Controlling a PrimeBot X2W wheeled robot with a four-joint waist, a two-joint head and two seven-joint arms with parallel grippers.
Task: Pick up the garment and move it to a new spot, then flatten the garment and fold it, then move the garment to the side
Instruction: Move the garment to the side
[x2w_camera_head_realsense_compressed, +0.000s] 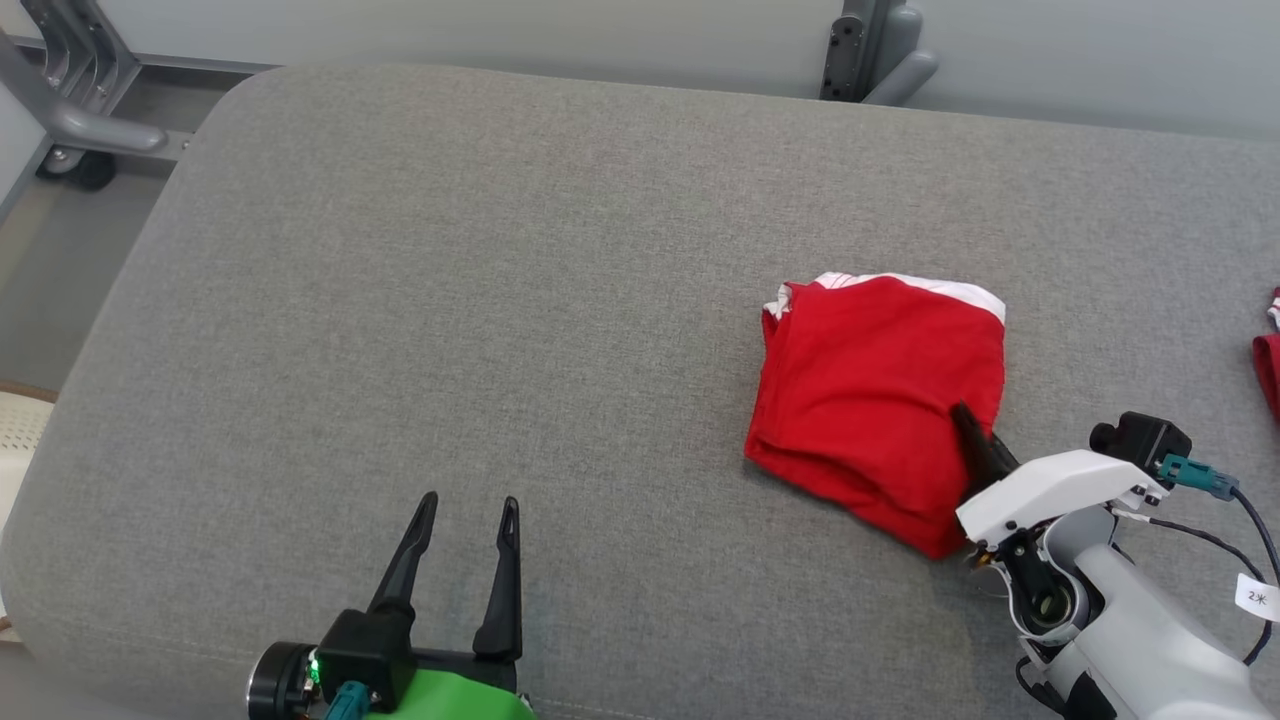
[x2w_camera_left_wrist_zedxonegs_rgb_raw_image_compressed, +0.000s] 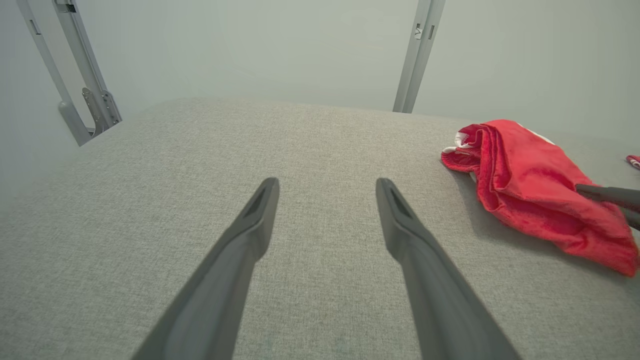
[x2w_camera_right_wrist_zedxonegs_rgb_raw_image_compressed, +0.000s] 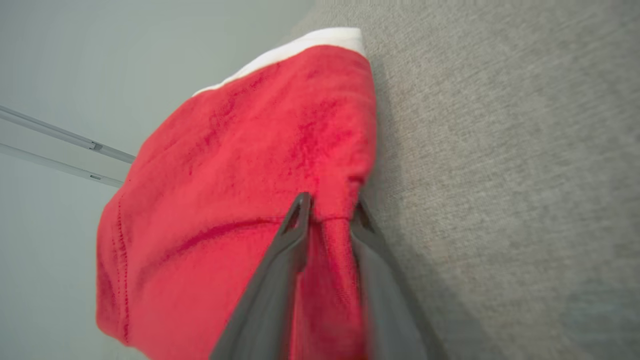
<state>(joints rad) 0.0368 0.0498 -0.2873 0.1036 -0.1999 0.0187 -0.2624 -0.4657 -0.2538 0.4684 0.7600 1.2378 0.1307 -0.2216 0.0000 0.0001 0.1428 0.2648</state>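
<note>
Grey woven upholstery (x2w_camera_head_realsense_compressed: 450, 300) spreads across the whole work area, with a pale wall (x2w_camera_head_realsense_compressed: 500, 30) behind it and a grey metal frame (x2w_camera_head_realsense_compressed: 70, 90) standing past its far left corner. At the lower left of the head view, the left gripper (x2w_camera_head_realsense_compressed: 470, 500) hovers just above the bare cushion, its two dark fingers spread wide with nothing between them. Well to its right, on the right half of the cushion, lies the garment (x2w_camera_head_realsense_compressed: 870, 390), a red piece folded into a rough, thick square with a white band (x2w_camera_head_realsense_compressed: 960, 290) along its far edge and loose layered folds on its left side. The right gripper (x2w_camera_head_realsense_compressed: 965, 415) reaches into the garment's near right corner from the lower right. In the right wrist view its fingers (x2w_camera_right_wrist_zedxonegs_rgb_raw_image_compressed: 295, 235) are drawn in on either side of a raised fold of red cloth, which fills the narrow gap and touches both. Further right, at the very edge of the head view, part of another red item (x2w_camera_head_realsense_compressed: 1270, 370) rests on the cushion, well apart from the garment.
</note>
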